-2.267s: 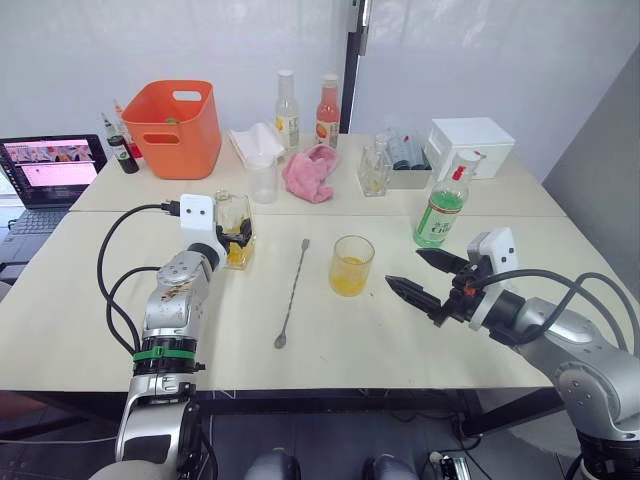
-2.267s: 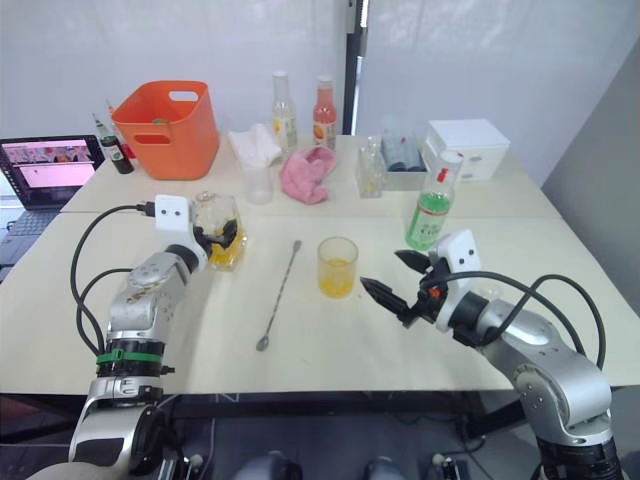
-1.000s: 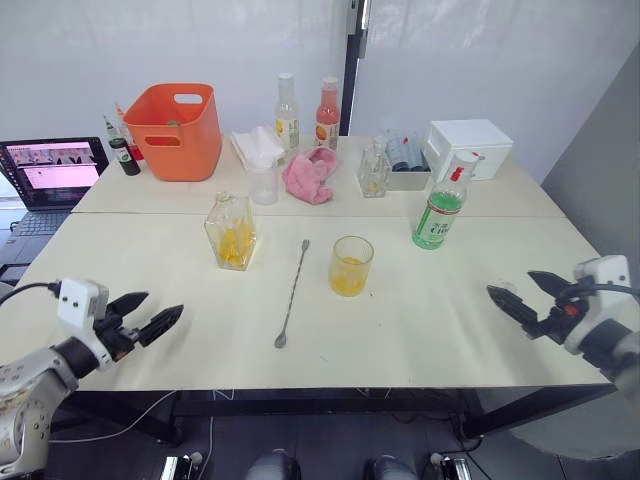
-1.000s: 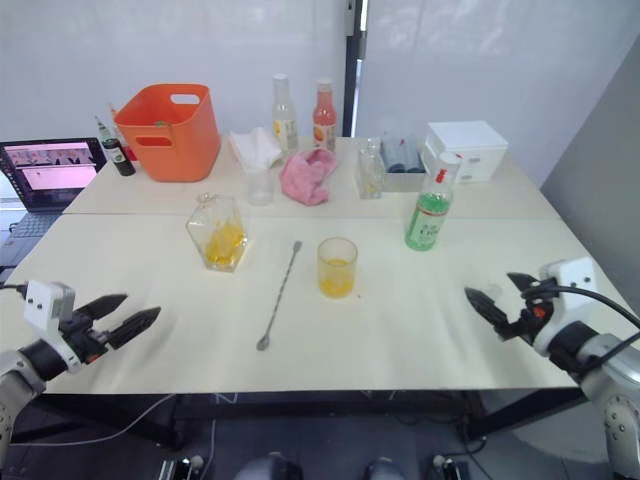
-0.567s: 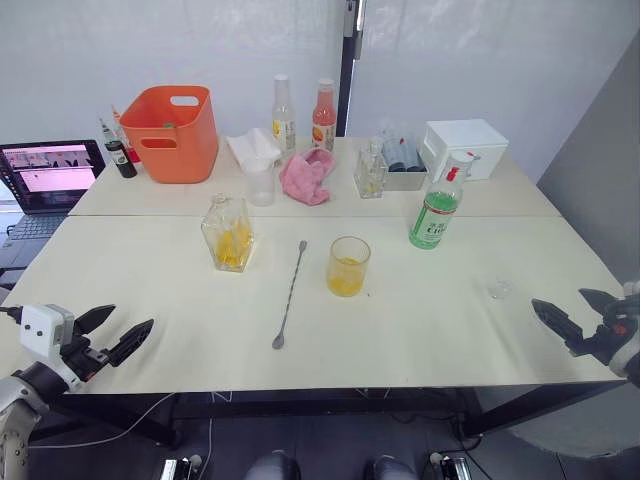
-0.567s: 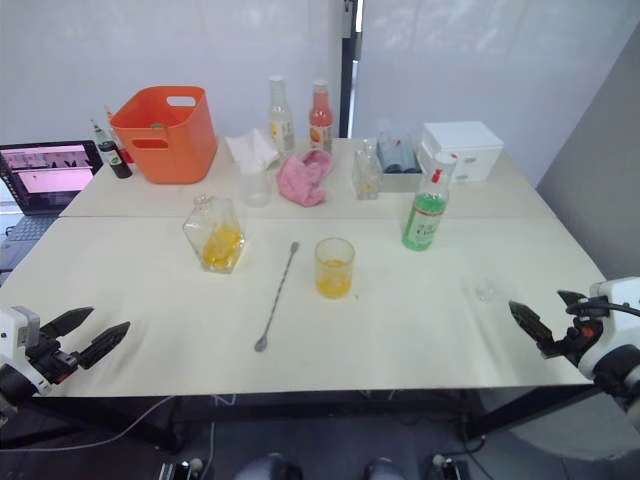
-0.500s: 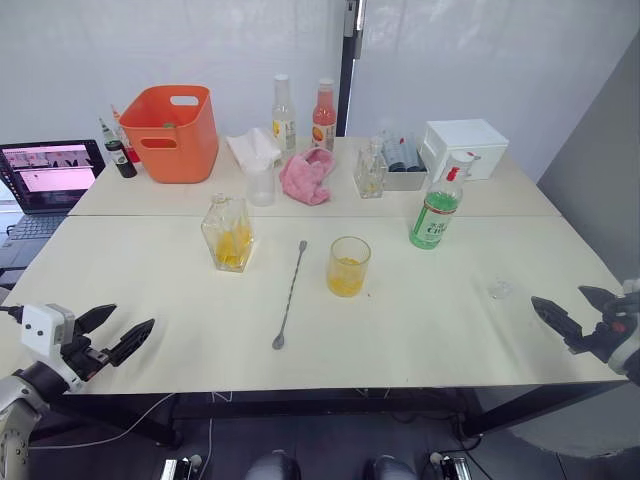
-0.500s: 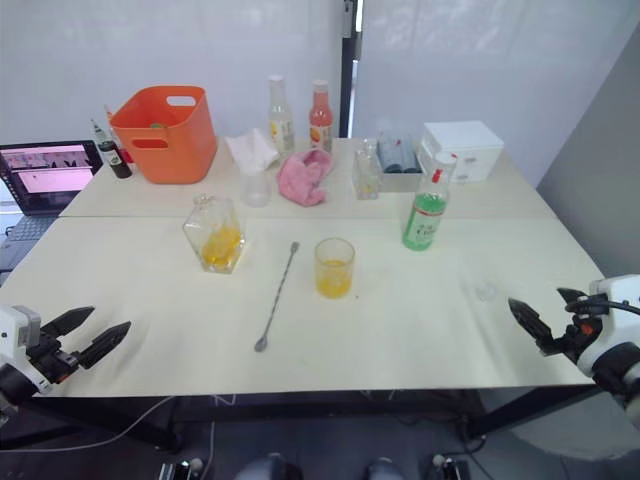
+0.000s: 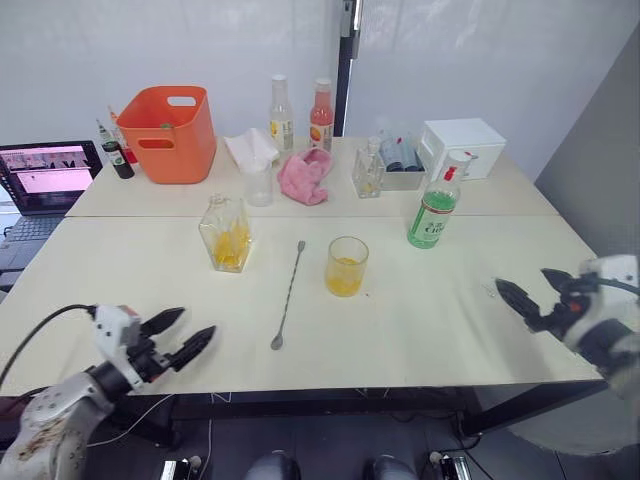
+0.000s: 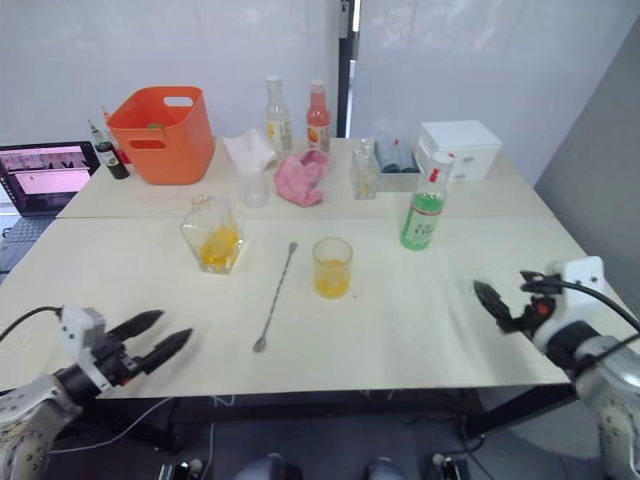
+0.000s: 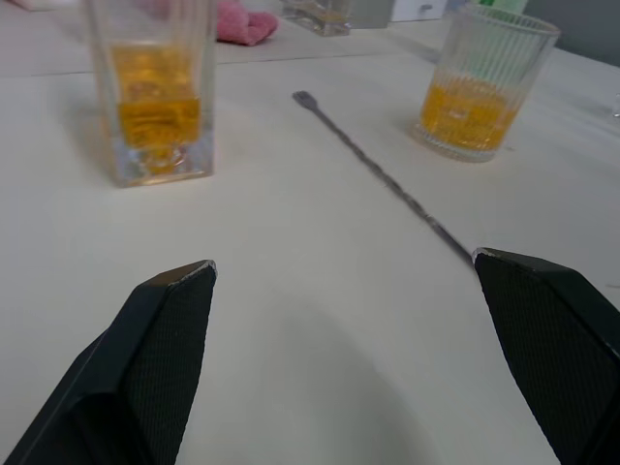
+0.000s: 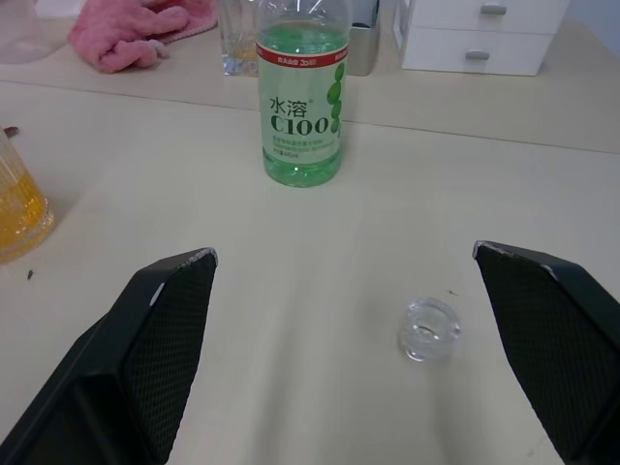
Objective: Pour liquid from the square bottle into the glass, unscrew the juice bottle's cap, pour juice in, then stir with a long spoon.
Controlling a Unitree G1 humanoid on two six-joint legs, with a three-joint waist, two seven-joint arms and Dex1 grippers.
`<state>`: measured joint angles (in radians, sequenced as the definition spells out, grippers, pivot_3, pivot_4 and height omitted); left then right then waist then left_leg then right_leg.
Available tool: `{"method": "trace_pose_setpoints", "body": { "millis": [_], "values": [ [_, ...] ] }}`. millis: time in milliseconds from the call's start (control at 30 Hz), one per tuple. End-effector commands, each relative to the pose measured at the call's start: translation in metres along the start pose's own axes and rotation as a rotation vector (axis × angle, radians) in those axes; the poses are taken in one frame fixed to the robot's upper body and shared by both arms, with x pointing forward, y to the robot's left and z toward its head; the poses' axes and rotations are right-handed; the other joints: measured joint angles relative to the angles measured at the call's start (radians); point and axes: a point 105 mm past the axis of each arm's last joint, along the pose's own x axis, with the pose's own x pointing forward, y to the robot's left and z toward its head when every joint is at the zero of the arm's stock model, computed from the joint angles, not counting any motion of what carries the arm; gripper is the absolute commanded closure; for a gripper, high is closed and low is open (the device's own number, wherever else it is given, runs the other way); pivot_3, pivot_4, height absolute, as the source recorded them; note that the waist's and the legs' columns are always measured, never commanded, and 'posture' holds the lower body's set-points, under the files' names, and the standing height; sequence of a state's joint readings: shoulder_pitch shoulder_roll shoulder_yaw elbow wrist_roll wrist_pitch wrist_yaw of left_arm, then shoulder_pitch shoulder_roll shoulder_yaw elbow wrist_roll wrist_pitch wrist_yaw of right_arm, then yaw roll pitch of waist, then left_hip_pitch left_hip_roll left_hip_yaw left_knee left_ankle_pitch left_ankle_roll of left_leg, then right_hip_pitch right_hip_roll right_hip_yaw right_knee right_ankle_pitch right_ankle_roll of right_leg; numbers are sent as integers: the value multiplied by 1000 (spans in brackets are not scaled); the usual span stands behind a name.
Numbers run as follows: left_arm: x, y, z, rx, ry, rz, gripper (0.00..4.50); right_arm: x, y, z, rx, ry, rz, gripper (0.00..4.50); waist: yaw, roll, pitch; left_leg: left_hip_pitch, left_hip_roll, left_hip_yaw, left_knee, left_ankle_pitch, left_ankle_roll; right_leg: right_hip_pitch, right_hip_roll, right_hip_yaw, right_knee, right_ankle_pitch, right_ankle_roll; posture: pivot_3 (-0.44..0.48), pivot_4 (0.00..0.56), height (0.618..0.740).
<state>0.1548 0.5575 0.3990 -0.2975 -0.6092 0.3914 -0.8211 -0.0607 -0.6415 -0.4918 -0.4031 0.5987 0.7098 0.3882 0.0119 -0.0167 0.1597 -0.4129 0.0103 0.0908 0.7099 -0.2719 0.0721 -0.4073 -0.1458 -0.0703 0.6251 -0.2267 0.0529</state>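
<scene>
The glass [image 9: 346,266] holds orange drink already — the juice bottle [image 9: 433,213] behind it still needs opening, pouring, stirring; both grippers spread wide, empty.

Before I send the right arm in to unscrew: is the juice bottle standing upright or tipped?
Upright. The juice bottle stands on its base on the table, label reading level, green juice filling its lower body, apart from both grippers.

"C100" on juice bottle [image 12: 299,116] label
</scene>
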Motion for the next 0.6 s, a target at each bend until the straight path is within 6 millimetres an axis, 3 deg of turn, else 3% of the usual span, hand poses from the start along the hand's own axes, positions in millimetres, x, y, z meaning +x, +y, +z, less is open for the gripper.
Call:
{"method": "trace_pose_setpoints", "body": {
  "millis": [33,333,600],
  "values": [
    [15,-23,25,13,-60,-90,13,20,11,16,-15,-58,-37,0,-1,0,0,0,0,1,0,2,-1,0,0,0,0,0,0,0,150,740],
    [35,-59,61,29,-88,-300,13,86,21,47,-2,-126,-69,0,-1,0,0,-2,-2,4,0,5,0,-3,3,1,1,0,0,0,150,740],
    [47,-75,80,54,-115,-371,13,124,12,80,-19,-172,-48,0,-7,0,0,-2,-2,5,0,6,0,-3,5,2,0,0,0,0,150,740]
  ]
}}
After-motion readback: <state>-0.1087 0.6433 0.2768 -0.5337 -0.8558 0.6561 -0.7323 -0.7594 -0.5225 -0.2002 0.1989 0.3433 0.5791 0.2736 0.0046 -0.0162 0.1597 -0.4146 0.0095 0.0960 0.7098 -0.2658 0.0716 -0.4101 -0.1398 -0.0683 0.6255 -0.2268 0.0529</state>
